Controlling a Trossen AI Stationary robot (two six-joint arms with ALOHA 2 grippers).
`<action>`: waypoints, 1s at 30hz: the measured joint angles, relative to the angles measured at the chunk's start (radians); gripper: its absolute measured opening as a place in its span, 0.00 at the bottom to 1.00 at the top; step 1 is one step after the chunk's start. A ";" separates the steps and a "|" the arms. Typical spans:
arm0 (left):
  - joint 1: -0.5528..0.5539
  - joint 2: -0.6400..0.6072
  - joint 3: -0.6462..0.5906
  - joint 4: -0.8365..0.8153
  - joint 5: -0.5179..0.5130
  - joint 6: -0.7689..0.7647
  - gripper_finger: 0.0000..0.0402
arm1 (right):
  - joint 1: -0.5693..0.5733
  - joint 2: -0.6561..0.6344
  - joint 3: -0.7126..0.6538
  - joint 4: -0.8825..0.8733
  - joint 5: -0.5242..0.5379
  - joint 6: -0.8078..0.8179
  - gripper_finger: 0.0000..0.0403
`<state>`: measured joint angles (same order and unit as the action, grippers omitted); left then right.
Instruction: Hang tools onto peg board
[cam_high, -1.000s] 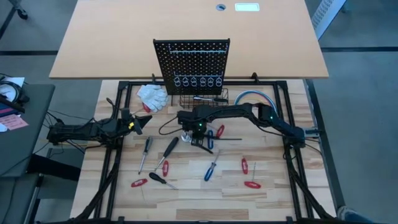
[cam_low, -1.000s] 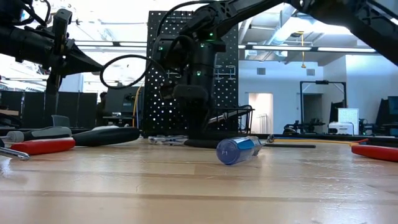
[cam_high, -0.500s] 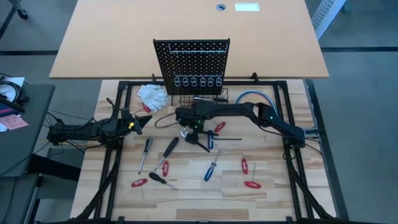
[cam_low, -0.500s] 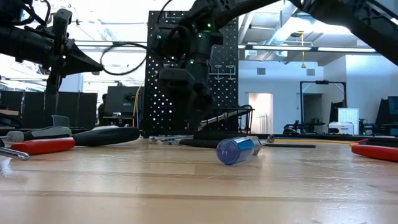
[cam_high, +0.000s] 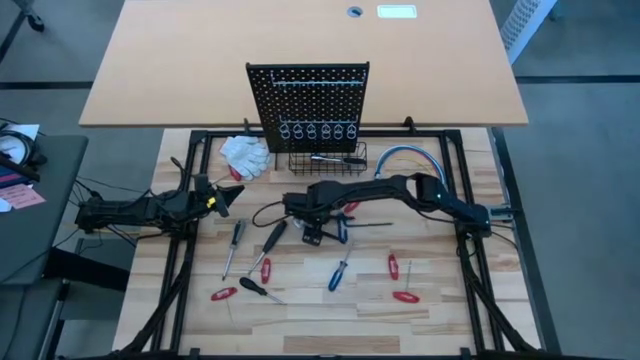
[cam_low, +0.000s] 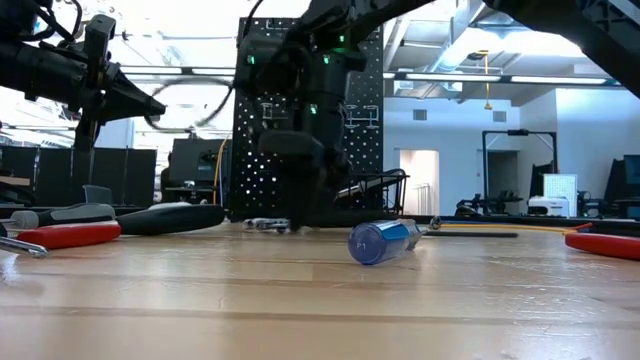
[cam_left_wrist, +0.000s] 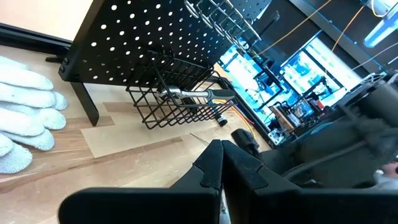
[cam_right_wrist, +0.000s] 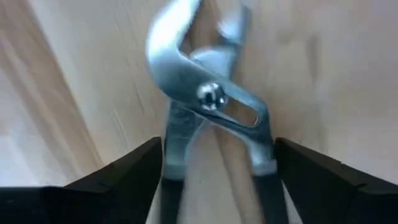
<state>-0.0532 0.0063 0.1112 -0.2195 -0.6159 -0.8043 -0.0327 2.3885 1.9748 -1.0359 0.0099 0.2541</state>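
The black peg board (cam_high: 308, 100) stands upright at the table's far side, with a row of silver rings and a wire basket (cam_high: 328, 160) at its foot. A silver tool (cam_left_wrist: 186, 94) lies in the basket. Screwdrivers with red (cam_high: 222, 294), black (cam_high: 258, 288) and blue (cam_high: 340, 270) handles lie on the wooden table. My right gripper (cam_high: 314, 236) points down at mid-table, open. Its fingers (cam_right_wrist: 124, 177) stand on either side of the pliers (cam_right_wrist: 211, 93), which lie flat. My left gripper (cam_high: 225, 196) waits at the left, shut and level.
White gloves (cam_high: 244, 153) lie left of the basket and a curved blue cable (cam_high: 410, 152) right of it. A blue-handled screwdriver (cam_low: 382, 241) lies just right of my right gripper. More red-handled tools (cam_high: 393, 265) are spread over the near right.
My right gripper has gone toward the table's near edge and rolled a little about its own axis. It now stands low over the pliers. The blue-handled tool and the black rod beside my right gripper have shifted a little; the other tools on the table have stayed where they were.
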 joint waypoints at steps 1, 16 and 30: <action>0.000 0.000 0.000 0.000 0.000 0.000 0.00 | -0.001 0.001 -0.012 0.002 -0.004 -0.001 0.75; 0.000 0.000 0.000 0.000 0.000 -0.003 0.00 | -0.011 -0.003 -0.085 0.023 -0.011 -0.061 0.41; 0.000 0.000 0.000 0.000 0.000 -0.003 0.00 | -0.024 0.000 0.022 0.018 -0.014 -0.079 0.35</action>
<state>-0.0532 0.0063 0.1112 -0.2195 -0.6163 -0.8078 -0.0571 2.3880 1.9968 -1.0179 -0.0044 0.1751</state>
